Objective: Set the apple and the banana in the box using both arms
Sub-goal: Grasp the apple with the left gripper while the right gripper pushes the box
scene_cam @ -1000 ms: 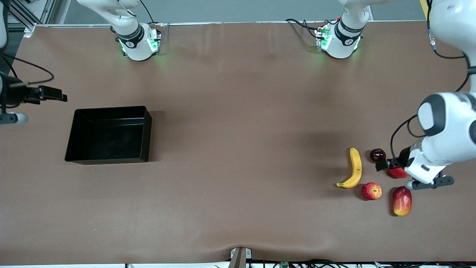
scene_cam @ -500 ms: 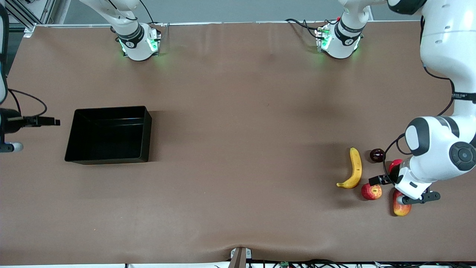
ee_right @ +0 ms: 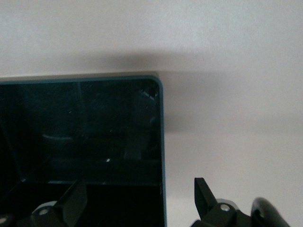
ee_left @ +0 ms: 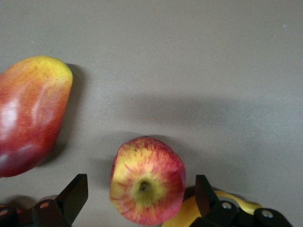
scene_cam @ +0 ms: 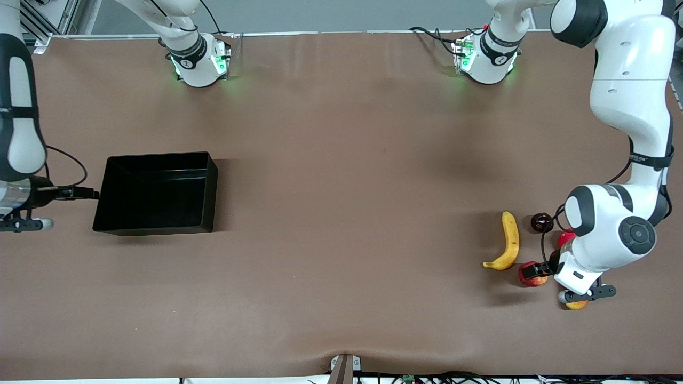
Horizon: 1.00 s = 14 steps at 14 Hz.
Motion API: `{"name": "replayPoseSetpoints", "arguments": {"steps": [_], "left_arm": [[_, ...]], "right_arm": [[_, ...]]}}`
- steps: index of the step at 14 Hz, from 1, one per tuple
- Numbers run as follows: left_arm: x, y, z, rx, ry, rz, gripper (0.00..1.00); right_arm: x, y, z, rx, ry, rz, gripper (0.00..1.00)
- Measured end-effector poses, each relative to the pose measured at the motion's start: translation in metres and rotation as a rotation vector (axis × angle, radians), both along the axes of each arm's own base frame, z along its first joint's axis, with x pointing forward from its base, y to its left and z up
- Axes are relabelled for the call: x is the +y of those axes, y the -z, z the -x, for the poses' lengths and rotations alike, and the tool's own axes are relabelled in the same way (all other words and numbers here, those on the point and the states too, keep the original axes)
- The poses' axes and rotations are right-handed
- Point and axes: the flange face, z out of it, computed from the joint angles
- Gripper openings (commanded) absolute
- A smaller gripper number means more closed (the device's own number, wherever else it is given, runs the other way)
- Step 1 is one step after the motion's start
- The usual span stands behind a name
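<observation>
The apple, red with yellow streaks, lies on the table beside the banana's lower tip. My left gripper is open right over the apple. In the left wrist view the apple sits between the two spread fingers, with the gripper not closed on it and the banana just past it. The black box stands toward the right arm's end of the table. My right gripper is open and empty over the box's outer wall, as the right wrist view shows.
A red-and-yellow mango lies close beside the apple, mostly hidden under the left wrist in the front view. A dark red fruit and a red round fruit lie farther from the camera than the apple.
My left gripper has moved from the red round fruit toward the front camera, to over the apple. My right gripper has moved in to the box's wall.
</observation>
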Motion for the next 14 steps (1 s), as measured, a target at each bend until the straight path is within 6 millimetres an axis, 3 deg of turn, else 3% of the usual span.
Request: {"name": "replayPoseSetpoints", "arguments": {"steps": [2, 4, 5, 7, 9, 12, 14], "left_arm": [[0.0, 0.006, 0.0, 0.001, 0.0, 0.001, 0.6], [0.0, 0.007, 0.0, 0.003, 0.0, 0.001, 0.07], [0.0, 0.007, 0.0, 0.003, 0.0, 0.001, 0.0], [0.0, 0.004, -0.002, -0.003, 0.0, 0.0, 0.0], [0.0, -0.003, -0.005, -0.019, 0.002, -0.003, 0.0], [-0.004, -0.029, -0.009, -0.043, 0.008, -0.004, 0.0], [-0.011, -0.062, -0.007, -0.034, 0.02, -0.004, 0.0]], "right_arm": [[-0.007, 0.02, 0.008, -0.009, -0.025, -0.004, 0.62], [-0.015, 0.036, 0.015, 0.008, -0.024, -0.014, 0.57], [-0.019, 0.044, 0.018, 0.013, -0.021, -0.016, 0.48], [-0.021, 0.062, 0.023, 0.008, -0.018, -0.012, 0.14], [-0.02, 0.073, 0.027, 0.014, -0.019, -0.014, 0.0], [-0.018, 0.075, 0.028, 0.017, -0.019, -0.017, 0.0], [-0.018, 0.075, 0.028, 0.017, -0.019, -0.017, 0.0]]}}
